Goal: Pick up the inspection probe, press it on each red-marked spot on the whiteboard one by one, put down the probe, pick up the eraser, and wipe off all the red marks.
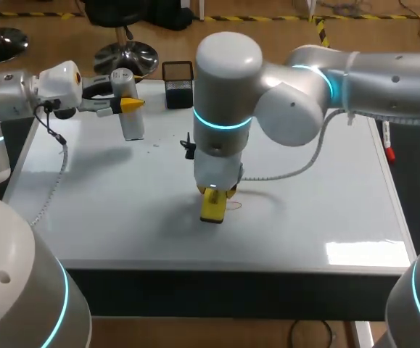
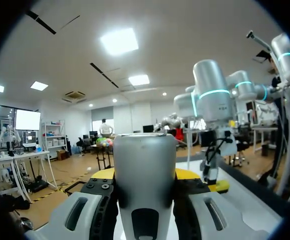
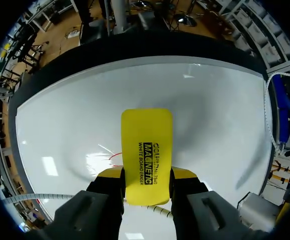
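1. The yellow eraser (image 1: pixel 211 206) lies flat near the middle of the whiteboard (image 1: pixel 122 210). Its lower face is down on the surface, which is the way it must sit to rub ink off.
2. A thin red mark (image 3: pixel 115 157) lies just beside the eraser, at or almost at its edge. I judge the wiping stage to be in hand, with this mark not yet cleared.
3. The right gripper (image 3: pixel 147 176) points straight down and clamps the eraser from two sides near one end, fingers set narrow. That grip leaves the lower part free and lets the arm bear down on the board.
4. The probe (image 1: pixel 132 119), a pale cylinder, is upright at the far left of the whiteboard. It is gripped between the fingers of the left gripper (image 1: pixel 128 105), which comes at it sideways. Whether its base rests on the surface I cannot tell. It seems parked there to stay out of the eraser's path.
5. A black mesh holder (image 1: pixel 178 83) sits at the far edge, and a small black thing (image 1: pixel 188 147) lies between it and the eraser. A red-tipped pen (image 1: pixel 389 148) lies at the right edge of the bench (image 1: pixel 195 286), well apart from the wiping.
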`<action>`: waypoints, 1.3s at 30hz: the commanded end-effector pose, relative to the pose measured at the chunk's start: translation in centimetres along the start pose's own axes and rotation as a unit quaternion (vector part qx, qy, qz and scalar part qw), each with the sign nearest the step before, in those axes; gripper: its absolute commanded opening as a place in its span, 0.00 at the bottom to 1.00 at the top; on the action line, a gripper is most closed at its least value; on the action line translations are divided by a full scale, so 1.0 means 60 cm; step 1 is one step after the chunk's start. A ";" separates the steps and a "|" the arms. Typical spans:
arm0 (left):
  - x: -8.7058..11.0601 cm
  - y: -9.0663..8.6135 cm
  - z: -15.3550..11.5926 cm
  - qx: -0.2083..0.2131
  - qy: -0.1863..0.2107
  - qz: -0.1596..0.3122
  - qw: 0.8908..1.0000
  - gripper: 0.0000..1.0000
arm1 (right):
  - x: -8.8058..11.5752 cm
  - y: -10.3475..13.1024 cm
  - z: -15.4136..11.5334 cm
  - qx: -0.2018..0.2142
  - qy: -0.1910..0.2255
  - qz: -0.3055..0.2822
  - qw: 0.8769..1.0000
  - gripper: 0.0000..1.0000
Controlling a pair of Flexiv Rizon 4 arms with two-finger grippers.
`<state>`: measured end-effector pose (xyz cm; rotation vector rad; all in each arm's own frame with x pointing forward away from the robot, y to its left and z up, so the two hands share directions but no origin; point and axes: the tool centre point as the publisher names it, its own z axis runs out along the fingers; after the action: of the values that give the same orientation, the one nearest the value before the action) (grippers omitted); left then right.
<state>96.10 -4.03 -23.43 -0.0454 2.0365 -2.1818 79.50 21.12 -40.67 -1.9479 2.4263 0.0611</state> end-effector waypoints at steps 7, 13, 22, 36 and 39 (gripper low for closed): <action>0.002 -0.001 0.000 0.000 -0.001 0.001 1.000 0.00 | -0.010 -0.004 0.016 -0.004 0.007 -0.005 1.000 0.00; 0.002 -0.001 0.000 0.000 -0.001 0.001 1.000 0.00 | -0.009 -0.005 0.019 -0.002 0.004 -0.004 1.000 0.00; 0.002 -0.001 0.000 0.000 -0.001 0.001 1.000 0.00 | 0.001 0.006 0.033 -0.011 0.003 0.000 1.000 0.00; 0.002 -0.001 0.000 0.000 -0.001 0.001 1.000 0.00 | 0.032 -0.004 0.053 -0.023 0.004 0.023 0.999 0.00; 0.002 -0.001 0.000 0.000 -0.001 0.001 1.000 0.00 | 0.043 -0.008 0.055 -0.022 0.007 0.031 0.999 0.00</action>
<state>96.10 -4.03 -23.43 -0.0455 2.0365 -2.1817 79.21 19.68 -43.31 -1.8999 2.5164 0.1025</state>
